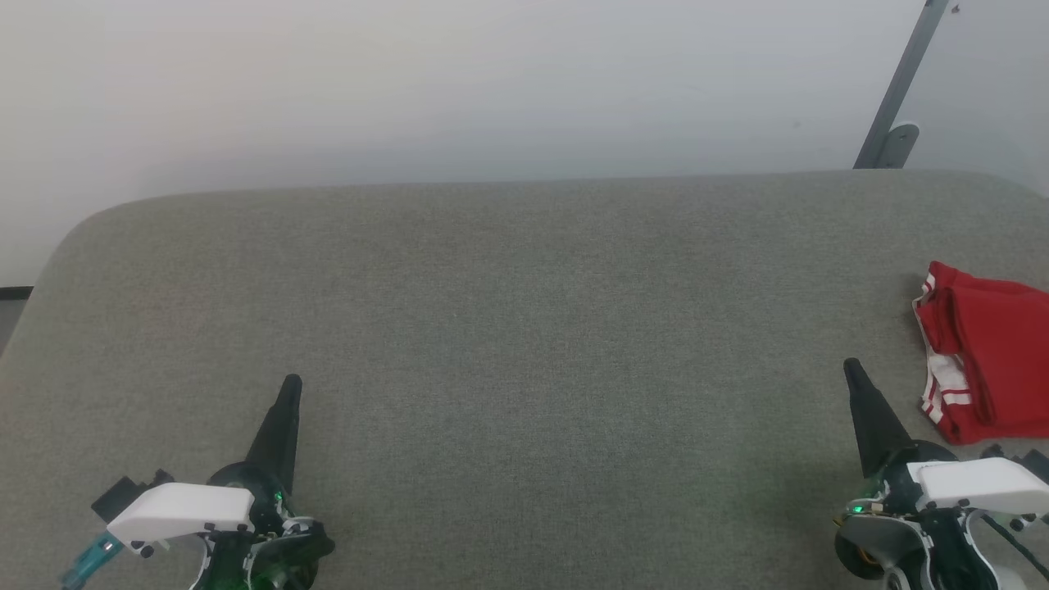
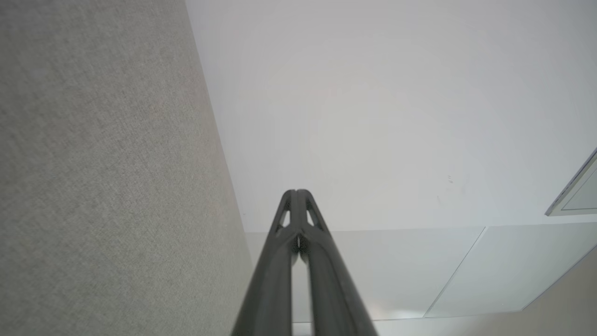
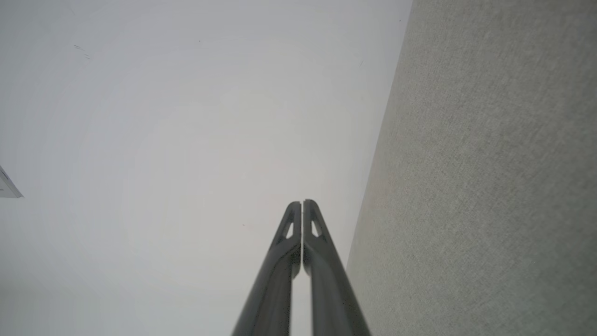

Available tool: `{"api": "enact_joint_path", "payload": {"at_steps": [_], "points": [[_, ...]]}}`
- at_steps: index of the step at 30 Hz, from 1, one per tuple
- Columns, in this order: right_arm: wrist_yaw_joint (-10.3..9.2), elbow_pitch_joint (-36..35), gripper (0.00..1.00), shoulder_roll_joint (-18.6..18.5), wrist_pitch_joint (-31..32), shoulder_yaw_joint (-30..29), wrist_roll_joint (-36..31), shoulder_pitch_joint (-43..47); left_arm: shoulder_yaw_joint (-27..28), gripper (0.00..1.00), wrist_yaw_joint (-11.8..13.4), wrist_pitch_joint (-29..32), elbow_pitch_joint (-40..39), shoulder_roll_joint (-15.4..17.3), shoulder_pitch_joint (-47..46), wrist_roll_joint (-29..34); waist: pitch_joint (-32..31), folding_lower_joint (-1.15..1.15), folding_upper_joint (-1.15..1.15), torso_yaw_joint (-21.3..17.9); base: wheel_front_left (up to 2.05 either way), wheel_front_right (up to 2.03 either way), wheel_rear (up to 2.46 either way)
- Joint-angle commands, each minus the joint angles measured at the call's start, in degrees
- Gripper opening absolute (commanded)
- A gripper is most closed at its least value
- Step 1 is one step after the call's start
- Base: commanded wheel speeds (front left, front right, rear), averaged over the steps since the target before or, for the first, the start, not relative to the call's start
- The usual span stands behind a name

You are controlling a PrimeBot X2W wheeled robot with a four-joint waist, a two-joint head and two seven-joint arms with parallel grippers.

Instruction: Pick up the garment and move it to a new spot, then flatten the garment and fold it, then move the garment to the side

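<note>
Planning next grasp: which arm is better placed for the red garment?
Right. The right gripper sits beside the garment at the right side of the grey surface; the left gripper is far across it. Both are shut and empty, so it would need opening first.

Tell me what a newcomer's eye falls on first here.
The red garment with white stripe trim, folded at the right edge of the grey surface, stands out first. Then come the left gripper at lower left and the right gripper at lower right, both shut and empty.
</note>
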Motion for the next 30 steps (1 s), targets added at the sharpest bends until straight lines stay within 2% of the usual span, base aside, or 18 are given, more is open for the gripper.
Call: {"api": "enact_joint_path", "payload": {"at_steps": [1,30], "points": [[0.0,-0.25,0.0,0.22,0.16,0.02,0.23,-0.33,0.21,0.0,-0.16,0.2,-0.02,-0.16,-0.61,-0.18,0.0,0.0,0.0,0.0,0.0,0.0,0.0],[0.0,-0.24,0.0,0.22,0.15,0.02,0.24,-0.33,0.23,0.0,-0.16,0.22,-0.03,-0.18,-0.61,-0.15,0.0,0.0,0.0,0.0,0.0,0.0,0.0]]}}
